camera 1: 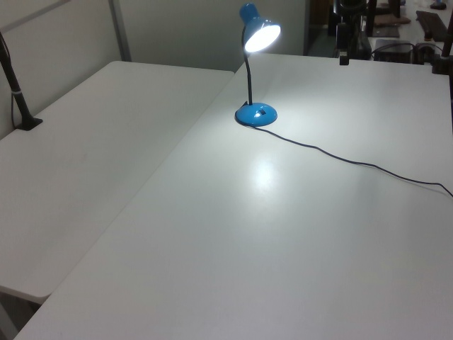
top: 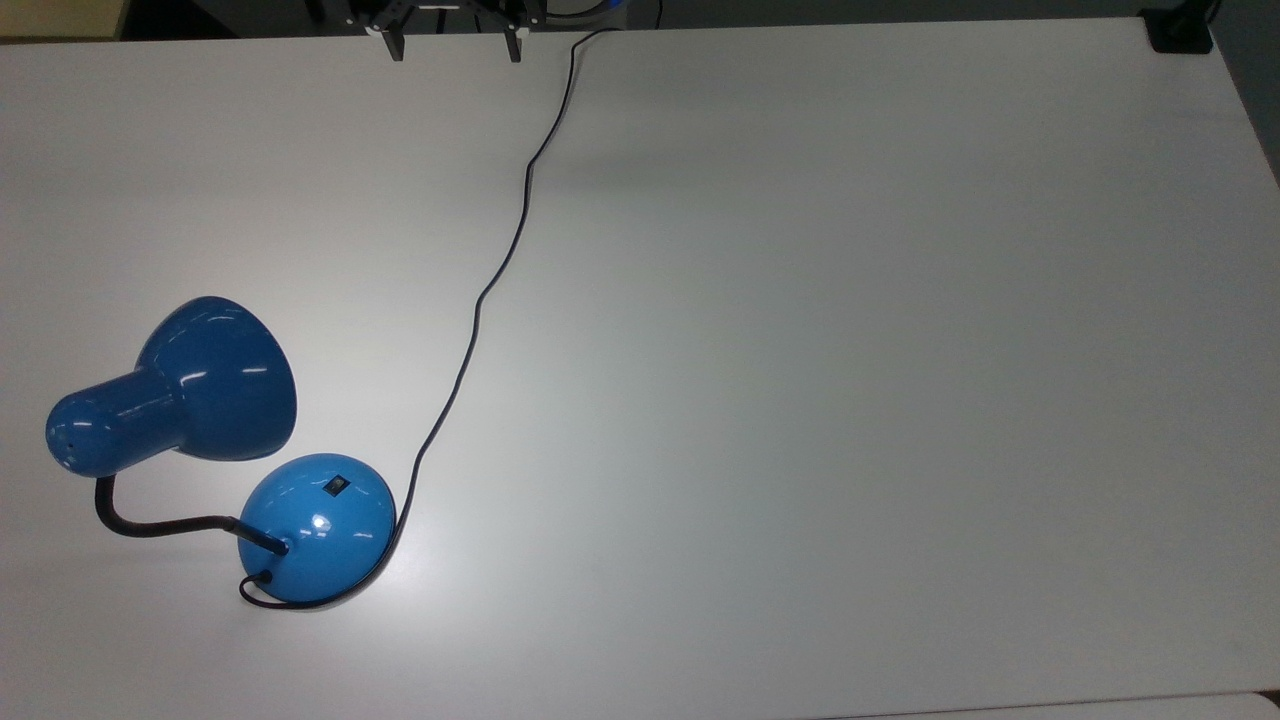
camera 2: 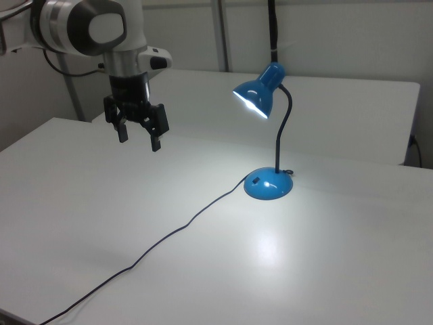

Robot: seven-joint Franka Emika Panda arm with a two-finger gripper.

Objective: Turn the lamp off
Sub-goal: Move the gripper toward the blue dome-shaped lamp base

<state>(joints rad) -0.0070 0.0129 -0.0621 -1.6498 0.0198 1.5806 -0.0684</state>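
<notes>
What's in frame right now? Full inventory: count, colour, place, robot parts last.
lamp: 1, glossy blue with black gooseneck, lit, standing toward the top view's lower left.
switch: 1, small and black, on the lamp's domed base.
cord: 1, thin and black, runs from the base across the table to the top view's upper edge.
table: 1, white, bears the lamp; bright pool of light on it in front of the base.
second table: 1, white, butted against it on the left view's left.
black clamp mount: 1, at the table's corner, the top view's upper right.
gripper: 1, black fingers, open, held above the table well apart from the lamp, on the right view's left.
</notes>
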